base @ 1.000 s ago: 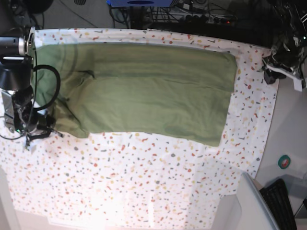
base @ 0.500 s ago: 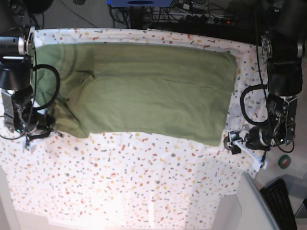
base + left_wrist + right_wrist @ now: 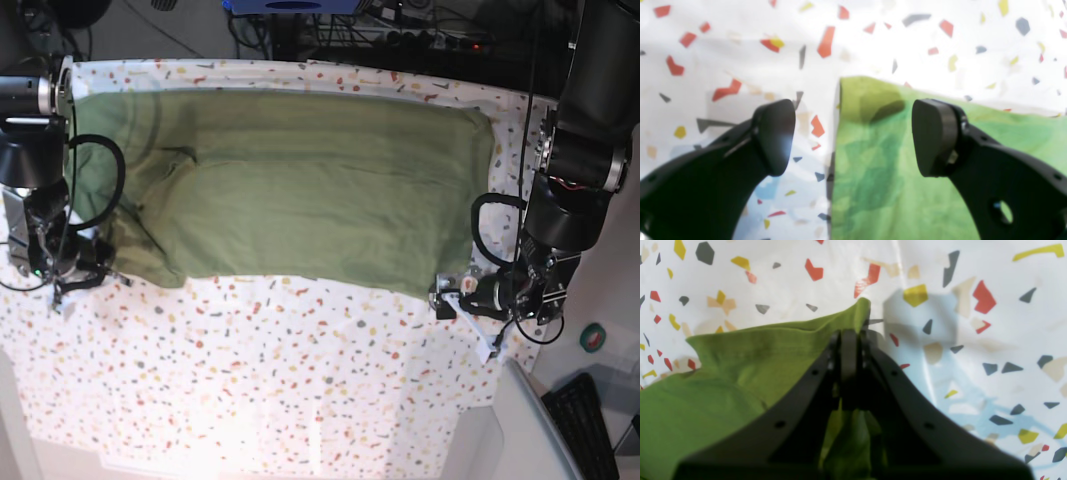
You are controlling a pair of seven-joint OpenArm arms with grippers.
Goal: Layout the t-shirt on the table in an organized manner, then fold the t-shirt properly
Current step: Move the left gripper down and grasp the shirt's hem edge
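Across the far half of the surface, the t-shirt lies spread as a wide olive band, its near edge roughly straight and one end bunched in folds at the right arm's side.

The right end effector is clenched on a raised corner of the fabric; the cloth peaks between its closed jaws and hangs down behind them. The left end effector is released, jaws wide apart, poised over the opposite near corner: one fingertip sits above bare surface, the other above green cloth, with the shirt's side edge running between them. Contact with the cloth cannot be confirmed.

Step in hand, as judged: securing both near corners before a fold or a straightening pull. The next move calls for the left end effector to descend and close on that corner.

The surface is a white cloth with red, yellow and grey flecks. Beyond its far edge, cables and dark equipment crowd the room.
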